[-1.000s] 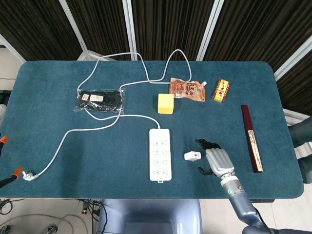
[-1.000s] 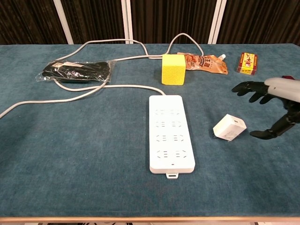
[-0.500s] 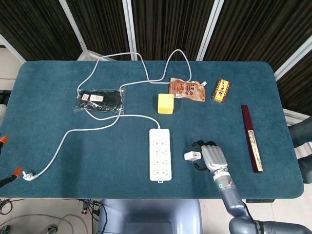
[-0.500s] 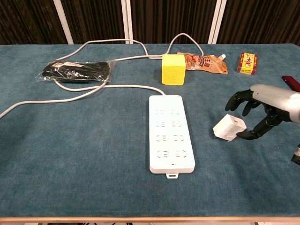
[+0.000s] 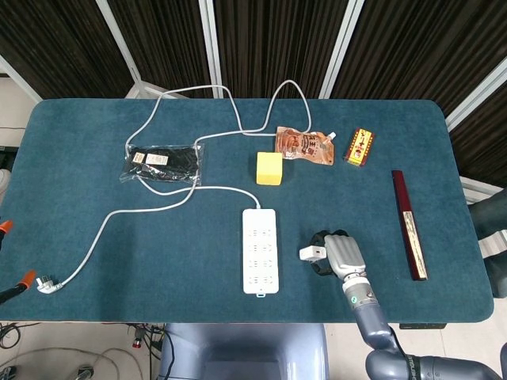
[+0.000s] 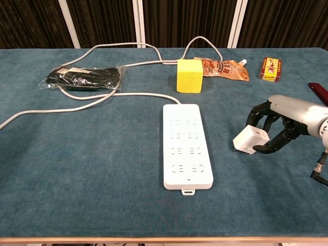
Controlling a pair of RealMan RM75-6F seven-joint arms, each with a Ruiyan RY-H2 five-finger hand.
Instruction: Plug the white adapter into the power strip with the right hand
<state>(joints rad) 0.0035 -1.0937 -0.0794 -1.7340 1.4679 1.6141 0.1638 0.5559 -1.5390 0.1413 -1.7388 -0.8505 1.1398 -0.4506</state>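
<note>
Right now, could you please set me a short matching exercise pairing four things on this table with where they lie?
Things:
1. small white plastic adapter
2. yellow foam cube
3. black bundle in a clear plastic bag
4. long dark red flat bar

Places:
A. near the table's right edge
B. just beyond the far end of the white power strip
C. at the fingers of the right robot hand
D. left part of the table, with the white cable running under it

Pairs: 1-C, 2-B, 3-D, 4-A

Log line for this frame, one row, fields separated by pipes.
phase: grasping | right hand: fingers around white adapter on table | power strip: sockets empty | left hand: partly in view
</note>
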